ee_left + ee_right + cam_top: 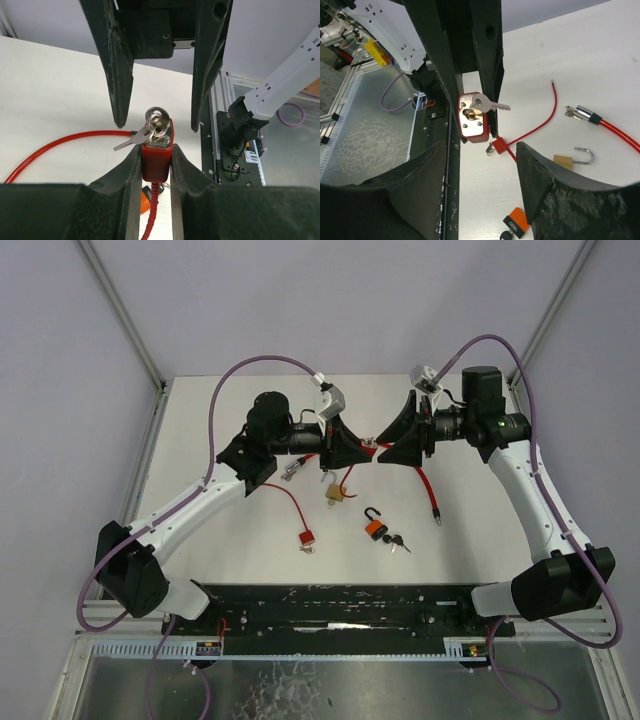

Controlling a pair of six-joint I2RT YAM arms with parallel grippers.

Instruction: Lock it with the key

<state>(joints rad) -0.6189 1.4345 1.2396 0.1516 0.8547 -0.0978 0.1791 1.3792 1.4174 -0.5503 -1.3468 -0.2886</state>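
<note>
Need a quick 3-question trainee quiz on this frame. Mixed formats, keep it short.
1. True or false: the left tool is clamped on the red lock.
2. The right tool is: A) open, flanking the key; B) shut on the key; C) out of view.
3. Fill in: the padlock beside the black keys is coloured ____.
Key: 1 true; 2 A; 3 orange.

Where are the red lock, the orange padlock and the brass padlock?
red lock (pixel 157 160): left wrist view, its red body.
orange padlock (pixel 374 530): top view, its orange body.
brass padlock (pixel 563 160): right wrist view, its brass body.
</note>
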